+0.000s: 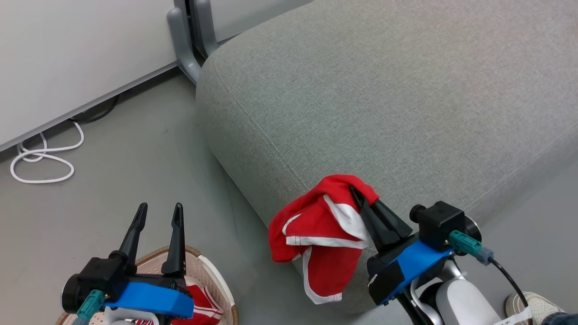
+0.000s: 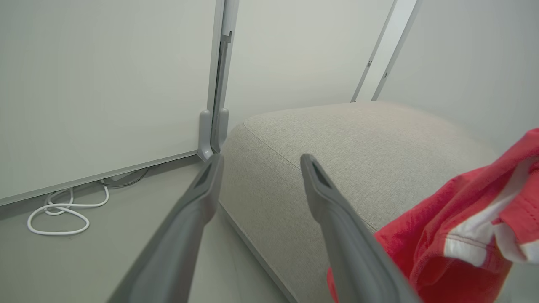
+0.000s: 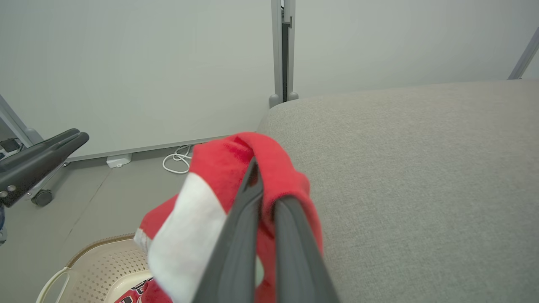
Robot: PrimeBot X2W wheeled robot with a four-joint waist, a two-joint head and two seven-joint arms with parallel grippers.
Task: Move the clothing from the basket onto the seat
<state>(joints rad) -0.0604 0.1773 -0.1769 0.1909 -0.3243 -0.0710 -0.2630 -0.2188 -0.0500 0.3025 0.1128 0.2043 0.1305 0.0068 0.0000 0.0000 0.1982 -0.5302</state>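
Observation:
My right gripper (image 1: 359, 196) is shut on a red garment with white trim (image 1: 320, 234), which hangs against the front corner of the grey seat (image 1: 384, 104). In the right wrist view the cloth (image 3: 236, 168) drapes over the closed fingers (image 3: 240, 240), beside the seat (image 3: 412, 168). The cream basket (image 1: 214, 275) stands on the floor at lower left, and the red jersey (image 1: 201, 307) lies inside it. My left gripper (image 1: 158, 212) is above the basket, open, with nothing between its fingers (image 2: 198, 198). The basket (image 3: 97, 265) and the jersey (image 3: 139, 292) also show below the held garment.
A white cable (image 1: 43, 158) lies coiled on the grey floor by the wall panel. A grey post foot (image 1: 185, 45) stands at the seat's back corner. A person's shoe (image 1: 533, 307) is at the lower right. A caster (image 3: 42, 197) sits near the wall.

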